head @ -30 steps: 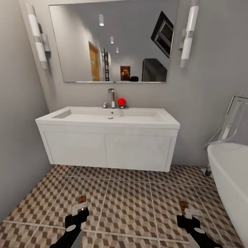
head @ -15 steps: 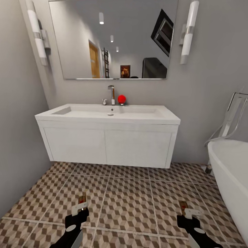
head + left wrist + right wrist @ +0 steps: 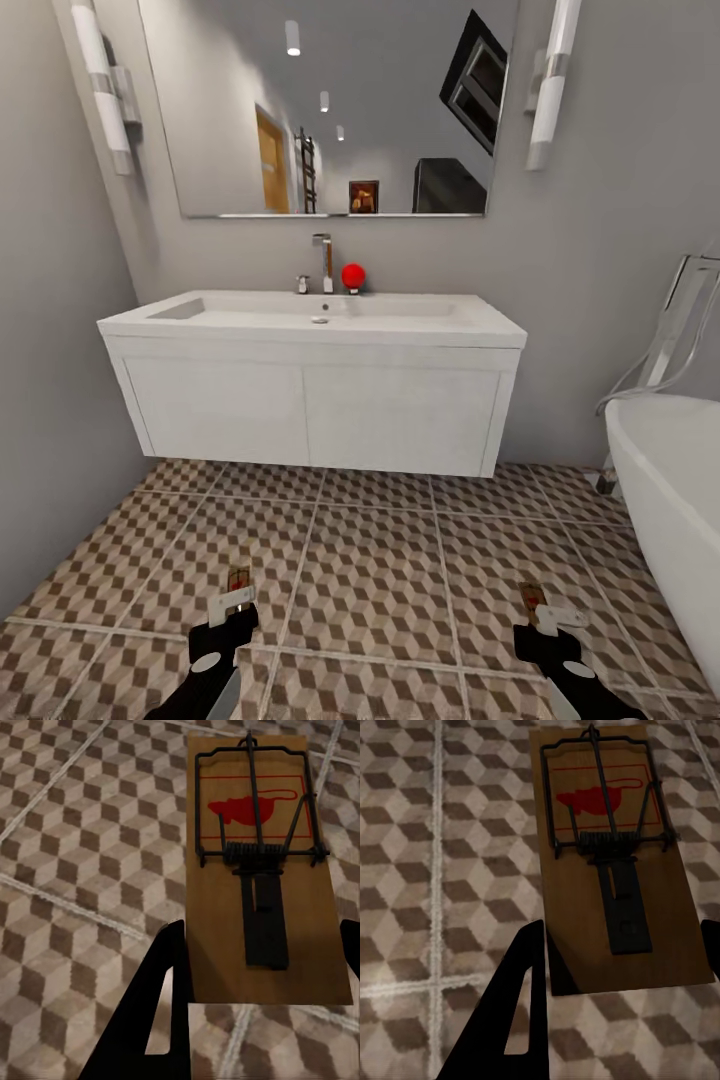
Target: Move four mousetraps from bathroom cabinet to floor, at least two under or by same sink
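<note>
While each gripper clasped a mousetrap by its near end, left (image 3: 259, 967) and right (image 3: 619, 960), the boards looked light, stiff, best held clear of the springs.

I see the sink unit (image 3: 312, 400) ahead of me, fixed to the back wall, with the bathroom floor (image 3: 380, 570) running under it. A tap (image 3: 323, 262) and a ball (image 3: 353, 275) sit on top at the back, the ball just right of the tap. A mirror (image 3: 320, 100) hangs above, between two wall lights. The bathtub (image 3: 670, 500) is on my right. Low in front of me, my left gripper (image 3: 232, 604) holds one mousetrap (image 3: 259, 870) and my right gripper (image 3: 545, 614) holds another mousetrap (image 3: 611, 855), both over the tiles, well apart.
</note>
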### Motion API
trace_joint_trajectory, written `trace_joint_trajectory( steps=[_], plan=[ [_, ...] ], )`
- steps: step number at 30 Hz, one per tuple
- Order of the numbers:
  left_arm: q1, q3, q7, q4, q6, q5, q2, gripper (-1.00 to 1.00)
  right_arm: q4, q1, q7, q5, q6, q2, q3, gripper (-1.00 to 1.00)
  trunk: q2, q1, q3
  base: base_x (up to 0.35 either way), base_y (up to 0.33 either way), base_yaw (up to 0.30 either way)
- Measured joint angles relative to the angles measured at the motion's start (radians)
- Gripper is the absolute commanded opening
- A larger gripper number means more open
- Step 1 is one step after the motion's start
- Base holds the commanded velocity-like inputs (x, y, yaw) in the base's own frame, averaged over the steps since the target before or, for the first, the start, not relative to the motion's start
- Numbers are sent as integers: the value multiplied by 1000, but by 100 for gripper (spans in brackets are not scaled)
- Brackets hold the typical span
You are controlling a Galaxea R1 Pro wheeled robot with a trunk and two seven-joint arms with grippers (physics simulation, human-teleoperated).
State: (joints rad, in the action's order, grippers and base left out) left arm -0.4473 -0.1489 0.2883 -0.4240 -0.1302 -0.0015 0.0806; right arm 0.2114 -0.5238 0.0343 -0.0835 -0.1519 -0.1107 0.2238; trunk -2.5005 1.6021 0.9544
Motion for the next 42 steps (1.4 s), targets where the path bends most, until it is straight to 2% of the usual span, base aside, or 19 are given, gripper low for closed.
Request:
trace_joint_trajectory(
  steps=[23,36,38,42],
  plan=[
    [0,-1,0,-1,1,0,0,-100,0,0,0,-1,-13,0,1,-100,-5,10,89,0,0,0],
    [0,6,-4,-15,3,-1,5,-100,1,0,0,-5,-7,2,-6,-100,-6,10,89,0,0,0],
    [0,15,-9,-16,3,-1,3,-100,2,0,-2,-7,-4,3,-6,-100,-6,10,89,0,0,0],
    [-1,61,-31,-23,11,-4,-1,-100,17,0,-3,-24,20,3,-5,-100,-6,10,89,0,0,0]
  ],
)
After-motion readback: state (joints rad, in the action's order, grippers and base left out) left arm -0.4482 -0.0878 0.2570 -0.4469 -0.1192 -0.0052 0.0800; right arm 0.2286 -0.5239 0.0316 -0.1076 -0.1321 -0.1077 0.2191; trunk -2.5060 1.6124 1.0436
